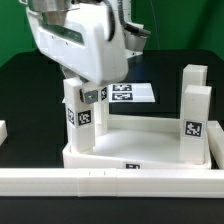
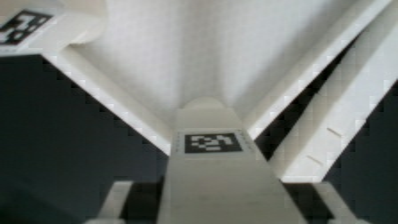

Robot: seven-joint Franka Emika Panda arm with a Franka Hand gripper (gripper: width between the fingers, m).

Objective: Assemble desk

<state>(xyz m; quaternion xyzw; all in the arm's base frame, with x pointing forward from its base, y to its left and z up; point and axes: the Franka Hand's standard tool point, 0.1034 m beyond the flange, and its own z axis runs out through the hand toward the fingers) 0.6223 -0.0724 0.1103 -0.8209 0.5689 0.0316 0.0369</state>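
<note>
A white square block leg [image 1: 80,110] is being gripped by the pincer [image 1: 84,92] near its upper end and is being held upright at the corner of the tabletop [image 1: 140,140] on the exterior view's left. The tabletop is lying on the black worktop [image 1: 20,90], close behind the long white border rail [image 1: 110,182]. Two further legs [image 1: 194,105] are standing upright at the tabletop's other side, on the exterior view's right. The marker board [image 1: 135,93] is lying flat behind the tabletop. In the wrist view, the held leg [image 2: 217,160] is being seen from above, its tag facing the camera, over the tabletop's [image 2: 196,50] inner floor.
</note>
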